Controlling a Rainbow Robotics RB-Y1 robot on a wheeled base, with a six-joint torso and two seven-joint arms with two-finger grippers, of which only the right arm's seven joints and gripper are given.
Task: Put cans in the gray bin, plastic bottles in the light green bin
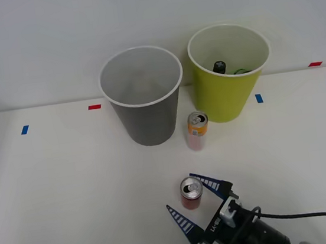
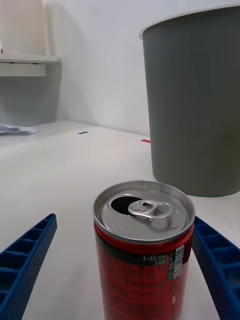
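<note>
Front view: the right gripper (image 1: pixel 198 204), fingers spread wide, straddles the upright red can (image 1: pixel 191 193), one finger touching it; the gray bin (image 1: pixel 143 97) stands beyond the can.

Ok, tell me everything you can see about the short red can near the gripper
The red can is a short metal drink can with a red printed body, a dark band under the rim and small white print. Its silver top is opened, the pull tab lying flat beside the hole. It stands upright on the white table, in front of the gray bin, between the open blue fingers of the right gripper. One finger sits right beside it; contact is unclear.
</note>
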